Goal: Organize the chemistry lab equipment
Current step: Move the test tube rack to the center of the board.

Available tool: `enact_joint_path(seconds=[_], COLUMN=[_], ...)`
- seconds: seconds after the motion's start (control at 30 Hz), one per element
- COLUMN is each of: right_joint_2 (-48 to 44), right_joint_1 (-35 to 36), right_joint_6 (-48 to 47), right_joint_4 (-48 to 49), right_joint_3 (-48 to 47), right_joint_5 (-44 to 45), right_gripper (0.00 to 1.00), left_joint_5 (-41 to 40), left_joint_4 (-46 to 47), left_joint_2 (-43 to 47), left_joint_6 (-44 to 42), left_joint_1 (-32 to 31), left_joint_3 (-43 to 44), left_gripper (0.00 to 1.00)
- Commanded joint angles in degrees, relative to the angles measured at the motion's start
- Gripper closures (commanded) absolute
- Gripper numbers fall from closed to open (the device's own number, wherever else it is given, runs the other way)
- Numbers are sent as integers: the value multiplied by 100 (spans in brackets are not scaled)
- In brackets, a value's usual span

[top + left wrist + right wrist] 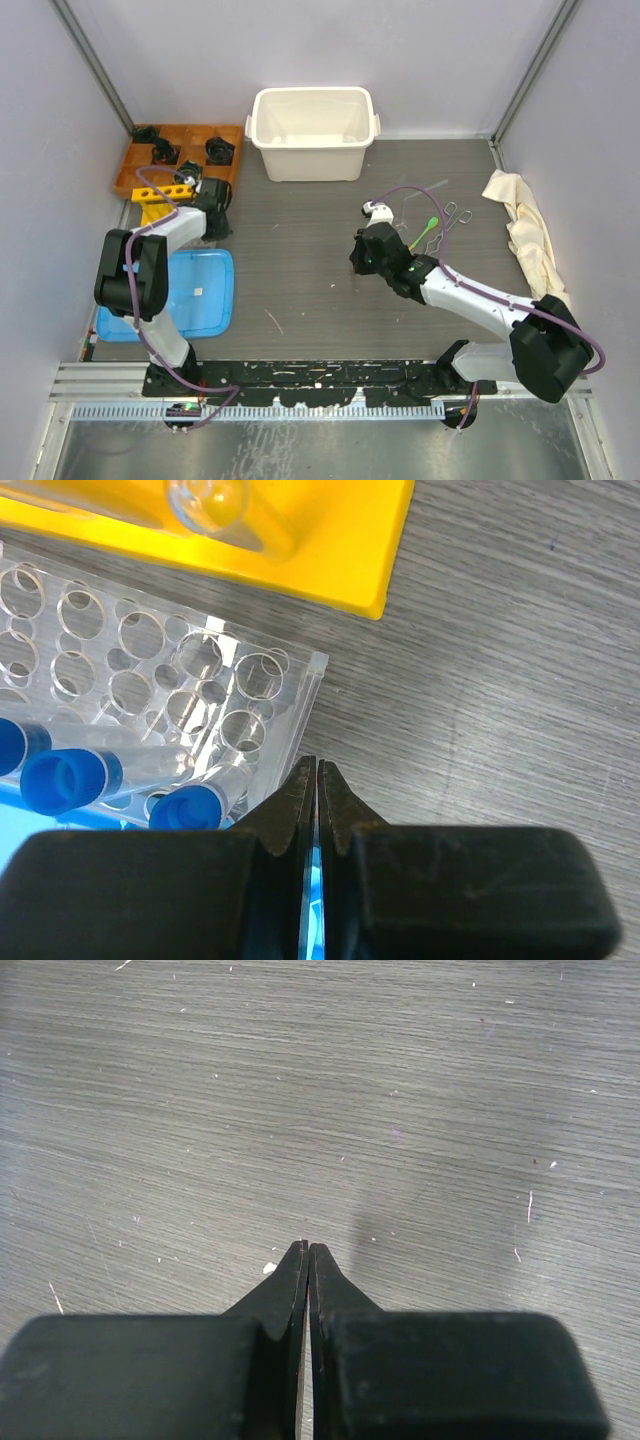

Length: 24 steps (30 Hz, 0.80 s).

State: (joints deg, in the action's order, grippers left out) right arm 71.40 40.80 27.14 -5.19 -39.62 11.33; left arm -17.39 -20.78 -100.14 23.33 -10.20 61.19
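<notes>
L: left gripper (pixel 317 772) pinched shut, empty, beside blue-capped tubes (pixel 70 777), near yellow rack (pixel 330 555) | R: right gripper (pixel 306 1250) shut, empty, over table (pixel 420 1080) | green spoon (pixel 427 229), forceps (pixel 453 214) further right | tip: open wide first, straddle spoon handle crosswise

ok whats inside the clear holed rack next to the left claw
Three blue-capped tubes sit at its near-left end; the other visible holes look unfilled. The left claw hides the nearest edge of the clear rack.
</notes>
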Motion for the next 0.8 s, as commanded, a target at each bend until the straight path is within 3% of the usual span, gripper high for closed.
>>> enact_joint_path(seconds=[0.0, 0.13, 0.23, 0.37, 0.5, 0.63, 0.77], right_joint_2=[-69, -125, -225, -460, -674, -637, -97], right_joint_1=[22, 23, 23, 21, 16, 17, -3], right_joint_6=[9, 19, 13, -10, -148, -483, -984], right_joint_4=[280, 273, 218, -35, -489, -1233, -2016], right_joint_3=[-20, -5, -13, -151, -527, -1523, -3270], right_joint_5=[-35, -29, -18, 70, 416, 716, 1246], right_gripper=[94, 93, 89, 77, 66, 56, 43], left_joint_5=[-138, 327, 1249, 2257, 2696, 2873, 2878], left_joint_4=[353, 672, 1196, 1619, 1624, 1486, 1334], left_joint_2=[394, 710, 1200, 1980, 2759, 3641, 4475], left_joint_6=[105, 210, 380, 849, 1023, 1210, 1377], left_joint_1=[94, 106, 82, -53, -445, -918, -1207], left_joint_3=[-48, -232, -650, -1094, -1423, -1794, -2126], left_gripper=[95, 87, 79, 73, 71, 70, 70])
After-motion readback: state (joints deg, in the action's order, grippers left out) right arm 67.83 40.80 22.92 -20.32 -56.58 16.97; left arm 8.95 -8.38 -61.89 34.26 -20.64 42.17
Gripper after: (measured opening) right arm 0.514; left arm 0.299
